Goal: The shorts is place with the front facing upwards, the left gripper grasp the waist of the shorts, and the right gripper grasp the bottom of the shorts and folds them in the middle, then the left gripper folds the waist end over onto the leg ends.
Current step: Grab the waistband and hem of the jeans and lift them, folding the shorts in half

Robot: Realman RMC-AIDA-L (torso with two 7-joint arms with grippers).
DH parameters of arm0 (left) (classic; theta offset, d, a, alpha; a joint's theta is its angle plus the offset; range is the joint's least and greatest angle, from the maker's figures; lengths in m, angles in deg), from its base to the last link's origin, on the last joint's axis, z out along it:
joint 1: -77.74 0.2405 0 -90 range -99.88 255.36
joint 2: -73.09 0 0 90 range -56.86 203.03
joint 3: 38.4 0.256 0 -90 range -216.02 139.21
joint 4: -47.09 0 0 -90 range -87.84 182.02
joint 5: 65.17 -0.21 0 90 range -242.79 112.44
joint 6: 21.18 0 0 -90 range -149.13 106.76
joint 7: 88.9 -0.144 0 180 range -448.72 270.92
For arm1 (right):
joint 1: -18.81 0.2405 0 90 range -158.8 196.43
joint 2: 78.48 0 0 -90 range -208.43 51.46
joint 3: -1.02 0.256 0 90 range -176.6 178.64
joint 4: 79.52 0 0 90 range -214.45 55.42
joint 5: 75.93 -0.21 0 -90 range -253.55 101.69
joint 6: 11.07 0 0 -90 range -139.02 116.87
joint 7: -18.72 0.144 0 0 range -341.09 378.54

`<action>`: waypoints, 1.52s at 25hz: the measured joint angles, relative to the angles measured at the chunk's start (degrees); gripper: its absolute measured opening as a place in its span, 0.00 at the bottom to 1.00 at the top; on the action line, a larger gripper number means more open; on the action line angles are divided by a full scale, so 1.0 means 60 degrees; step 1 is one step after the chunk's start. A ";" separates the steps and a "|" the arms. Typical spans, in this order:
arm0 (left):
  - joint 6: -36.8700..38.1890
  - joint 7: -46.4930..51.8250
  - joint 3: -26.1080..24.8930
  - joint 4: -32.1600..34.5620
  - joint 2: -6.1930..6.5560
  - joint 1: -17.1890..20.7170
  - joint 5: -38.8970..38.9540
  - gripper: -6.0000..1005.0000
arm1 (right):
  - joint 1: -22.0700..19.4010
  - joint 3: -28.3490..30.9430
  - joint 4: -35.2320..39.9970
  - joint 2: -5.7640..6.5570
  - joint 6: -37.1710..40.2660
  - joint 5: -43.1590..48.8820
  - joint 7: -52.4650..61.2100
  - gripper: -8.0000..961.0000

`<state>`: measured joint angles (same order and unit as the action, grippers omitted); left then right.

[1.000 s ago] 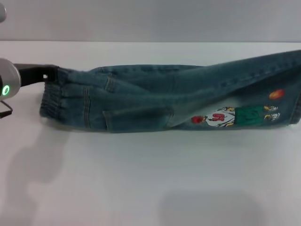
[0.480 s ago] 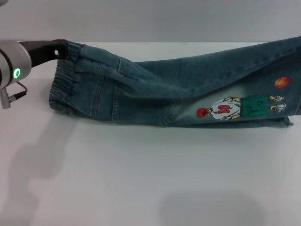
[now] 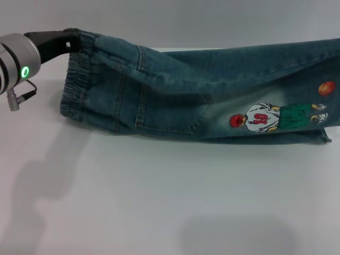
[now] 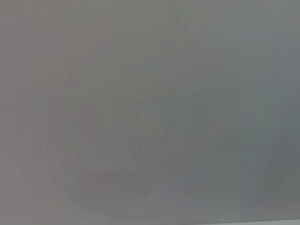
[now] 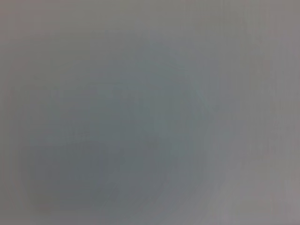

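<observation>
Spanning the white bench (image 3: 170, 212), the shorts (image 3: 202, 95) hang lengthwise, already doubled leg on leg, cartoon patch (image 3: 265, 118) outward, lower edge near or touching the surface. The waist of the shorts (image 3: 79, 79) is pinched at its far corner by the left hand (image 3: 71, 38), closed on the band. A one-corner hold could slip or let the waist sag crooked. No containers show. The right hand is unseen.
</observation>
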<state>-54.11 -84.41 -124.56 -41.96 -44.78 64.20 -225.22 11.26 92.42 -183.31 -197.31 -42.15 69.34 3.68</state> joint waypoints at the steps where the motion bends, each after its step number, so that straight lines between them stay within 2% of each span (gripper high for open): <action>1: 0.0038 -0.0001 0.0002 0.0039 0.0001 -0.0023 0.0000 0.15 | 0.0042 -0.0001 0.0076 0.0000 0.0046 0.0001 0.0000 0.01; 12: 0.0585 -0.0002 0.0087 0.0795 -0.0022 -0.0491 0.0005 0.16 | 0.0232 0.0093 0.0771 0.0015 0.0832 0.0076 -0.0002 0.01; 15: 0.1140 -0.0009 0.0245 0.1167 -0.0012 -0.0626 0.0000 0.16 | 0.0224 0.0114 0.1062 0.0017 0.1454 0.0064 -0.0116 0.02; 19: 0.2635 -0.0269 0.0639 0.1925 -0.0019 -0.0712 -0.0079 0.17 | 0.0415 0.0075 0.1969 0.0002 0.2484 0.0047 -0.0701 0.03; 25: 0.3690 -0.0306 0.0745 0.2786 -0.0028 -0.1007 -0.0001 0.17 | 0.0656 0.0051 0.2487 0.0012 0.2725 0.0090 -0.0802 0.26; 29: 0.3948 -0.0302 0.0752 0.2986 -0.0028 -0.1091 0.0001 0.18 | 0.0614 -0.0015 0.2479 -0.0006 0.2911 0.0096 -0.0984 0.35; 33: 0.3918 -0.0299 0.0760 0.2853 -0.0026 -0.0987 0.0004 0.32 | 0.0505 -0.0270 0.2410 -0.0006 0.3273 0.0127 -0.1298 0.44; 36: 0.3686 -0.0308 0.0768 0.2473 -0.0014 -0.0683 0.0010 0.44 | 0.0319 -0.0785 0.2415 -0.0008 0.4133 0.0128 -0.1858 0.51; 38: 0.3612 -0.0340 0.0789 0.2305 -0.0013 -0.0528 0.0011 0.52 | 0.0224 -0.1129 0.2573 -0.0015 0.4947 0.0127 -0.1992 0.59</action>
<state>-32.44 -86.45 -119.82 -28.14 -44.86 61.03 -225.15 12.61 85.65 -167.87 -197.40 -12.47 70.11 -8.27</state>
